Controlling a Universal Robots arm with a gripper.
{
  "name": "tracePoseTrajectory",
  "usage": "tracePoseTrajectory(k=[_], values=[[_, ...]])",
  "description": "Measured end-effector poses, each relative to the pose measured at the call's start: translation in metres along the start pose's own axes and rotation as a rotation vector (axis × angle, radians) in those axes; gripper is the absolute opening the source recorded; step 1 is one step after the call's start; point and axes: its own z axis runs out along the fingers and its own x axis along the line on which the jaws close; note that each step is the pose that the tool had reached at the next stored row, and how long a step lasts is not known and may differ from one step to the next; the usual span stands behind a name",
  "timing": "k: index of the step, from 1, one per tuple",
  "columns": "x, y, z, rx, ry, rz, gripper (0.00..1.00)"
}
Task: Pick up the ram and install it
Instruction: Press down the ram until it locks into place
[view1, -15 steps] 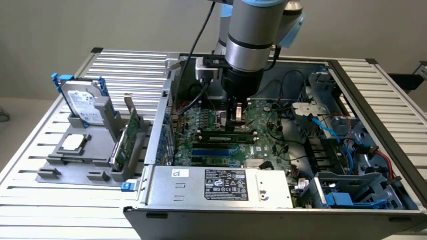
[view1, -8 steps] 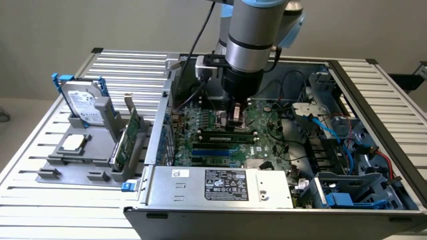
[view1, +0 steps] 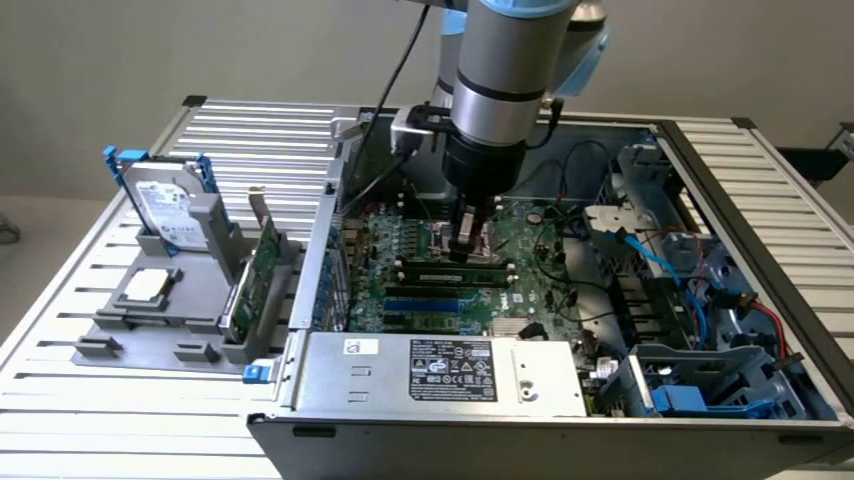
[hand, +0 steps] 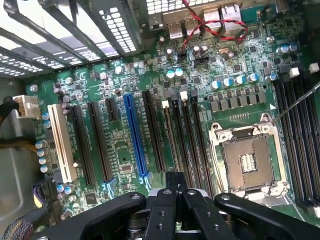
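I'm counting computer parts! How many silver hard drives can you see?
1. The hard drive stands upright in the grey holder outside the computer case, at the exterior view's left. More may be hidden in the case's bays.

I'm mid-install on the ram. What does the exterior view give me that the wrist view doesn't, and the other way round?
The exterior view adds: the ram lying along the memory slots directly under the gripper, though I cannot tell whether it is seated; the power supply; a hard drive and an expansion card standing in a side fixture.
The wrist view adds: the empty CPU socket, a white slot, and red and black wires.
Shared: the motherboard and the shut gripper above it.
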Motion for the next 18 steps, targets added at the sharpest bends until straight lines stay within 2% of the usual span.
tracePoseTrajectory(k=[3,5,12,15,18], values=[[0.0,-0.0001,0.0002,0.0006,-0.0029,0.043,0.11],[0.0,0.0,0.0004,0.0037,-0.0054,0.067,0.11],[-0.0003,0.0,0.0007,0.0293,-0.0158,0.138,0.11],[-0.0002,-0.0001,0.0013,0.0337,-0.0178,0.174,0.11],[-0.0003,-0.0001,0.0026,0.0347,-0.0201,0.218,0.11]])
